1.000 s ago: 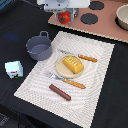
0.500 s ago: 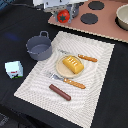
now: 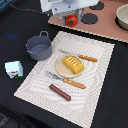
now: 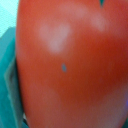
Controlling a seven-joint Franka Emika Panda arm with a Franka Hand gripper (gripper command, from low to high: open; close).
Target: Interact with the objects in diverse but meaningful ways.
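From my remote seat, the exterior view showed the gripper (image 3: 71,19) at the top centre of the frame, white housing above and the red tomato (image 3: 71,20) sitting right at its tip. The tomato looked pinched between the fingers, over the near edge of the pinkish board (image 3: 107,27) that filled the upper right. I could not make out the fingers themselves clearly, so I judged the grip closed around the tomato mainly from how it hung there under the housing. In the wrist view the tomato (image 4: 70,65) filled almost the whole picture, glossy red with pale highlights and a tiny dark speck, and only a strip of teal showed along one side.

Lower in the exterior view, a striped cloth (image 3: 95,75) lay across the dark table (image 3: 20,30). The grey pot (image 3: 39,47) stood at the cloth's upper left corner. The round plate (image 3: 64,69) sat near the middle of the cloth with the yellow bread piece (image 3: 73,63) on it. An orange-handled knife (image 3: 86,58) lay just beside the plate toward the upper right, and an orange-handled fork (image 3: 67,81) lay just below it. The brown sausage (image 3: 60,92) rested on the cloth further down, apart from the fork. The milk carton (image 3: 14,69) stood off the cloth at the left edge of the frame.
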